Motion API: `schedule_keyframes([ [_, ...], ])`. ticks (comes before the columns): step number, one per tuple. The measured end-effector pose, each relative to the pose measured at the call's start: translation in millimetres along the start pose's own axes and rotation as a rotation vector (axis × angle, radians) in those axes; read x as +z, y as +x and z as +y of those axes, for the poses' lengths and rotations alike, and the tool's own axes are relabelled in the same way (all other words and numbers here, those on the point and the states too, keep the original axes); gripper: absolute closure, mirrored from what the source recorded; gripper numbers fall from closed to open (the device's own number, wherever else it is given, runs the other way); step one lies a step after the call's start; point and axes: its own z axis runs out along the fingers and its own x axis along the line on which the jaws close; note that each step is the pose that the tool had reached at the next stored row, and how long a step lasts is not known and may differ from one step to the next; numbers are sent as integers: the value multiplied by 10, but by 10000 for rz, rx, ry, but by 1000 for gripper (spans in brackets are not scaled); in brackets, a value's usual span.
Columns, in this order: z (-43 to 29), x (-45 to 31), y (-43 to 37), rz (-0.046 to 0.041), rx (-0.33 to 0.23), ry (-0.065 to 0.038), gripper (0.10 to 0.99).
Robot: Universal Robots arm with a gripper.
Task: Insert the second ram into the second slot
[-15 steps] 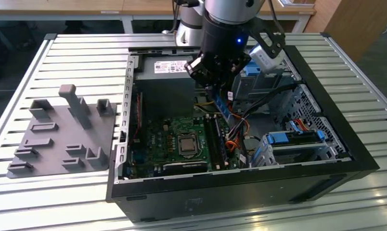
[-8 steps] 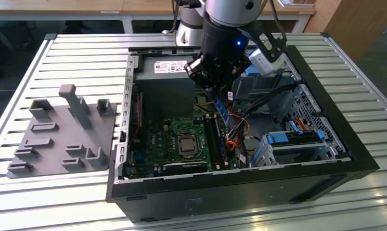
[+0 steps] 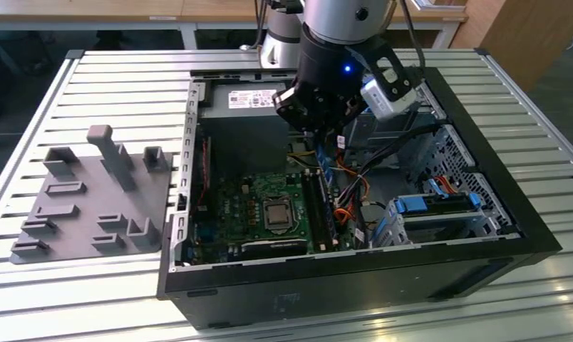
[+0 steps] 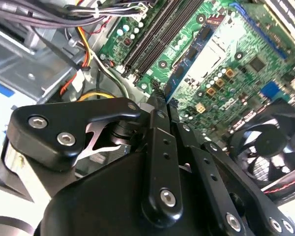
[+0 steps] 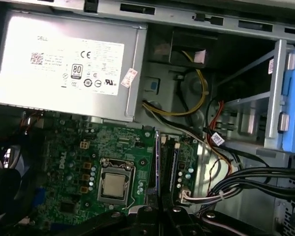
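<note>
Slatted worktop (image 3: 106,78) carries open PC case (image 3: 524,221); arm (image 3: 339,21) points straight down into case, claw (image 4: 160,101) clamped on second ram (image 4: 187,61) just above memory slots (image 4: 155,32).

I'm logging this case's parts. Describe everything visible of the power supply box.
The power supply is a bare silver-grey metal box. It has a large white printed label on its upward face and a small tilted sticker near one edge. It sits in the open computer case, at the far end in the exterior view, and borders the green motherboard. Yellow and black cables curve out beside it.
</note>
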Motion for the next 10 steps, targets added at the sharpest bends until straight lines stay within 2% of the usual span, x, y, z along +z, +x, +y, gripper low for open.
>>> schedule_keyframes([
  [6, -3, 64, 0, -45, 1094, 2, 945],
  [10, -6, 136, 0, -69, 1652, 1, 945],
])
